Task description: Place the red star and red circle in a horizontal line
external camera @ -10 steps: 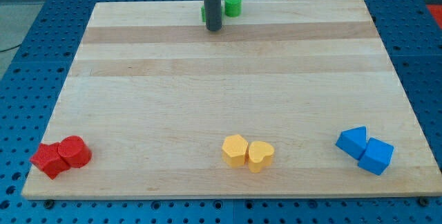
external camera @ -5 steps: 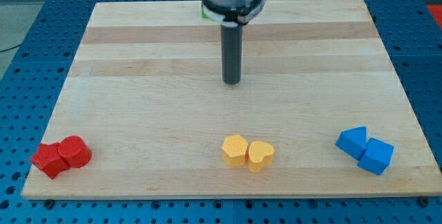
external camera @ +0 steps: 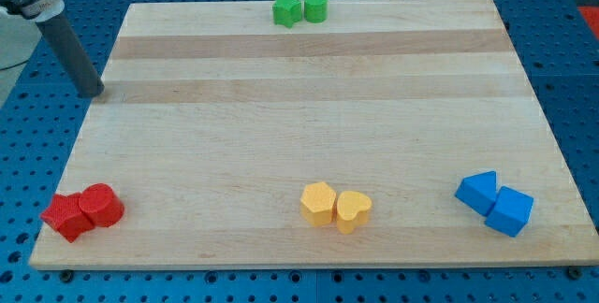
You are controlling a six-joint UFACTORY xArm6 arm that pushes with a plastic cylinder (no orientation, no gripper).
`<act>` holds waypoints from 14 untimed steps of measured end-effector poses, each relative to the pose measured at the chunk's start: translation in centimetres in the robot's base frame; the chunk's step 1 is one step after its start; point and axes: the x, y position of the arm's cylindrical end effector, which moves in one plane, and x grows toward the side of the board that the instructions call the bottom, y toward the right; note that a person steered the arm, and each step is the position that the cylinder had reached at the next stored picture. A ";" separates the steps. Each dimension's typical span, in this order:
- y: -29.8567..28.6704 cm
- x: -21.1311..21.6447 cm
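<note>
The red star (external camera: 65, 216) and the red circle (external camera: 102, 206) sit touching at the board's bottom-left corner, the star left and slightly lower. My tip (external camera: 91, 93) is at the board's left edge, well above the red pair, touching no block.
A green star (external camera: 286, 8) and green circle (external camera: 315, 6) sit at the top edge. A yellow hexagon (external camera: 318, 203) and yellow heart (external camera: 353, 210) sit bottom centre. Two blue blocks (external camera: 494, 203) sit bottom right. The wooden board (external camera: 309, 116) lies on a blue perforated table.
My tip moved from the top centre by the green blocks, down the middle, then far left to the board's left edge. No block moved.
</note>
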 end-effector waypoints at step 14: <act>6.9 17.8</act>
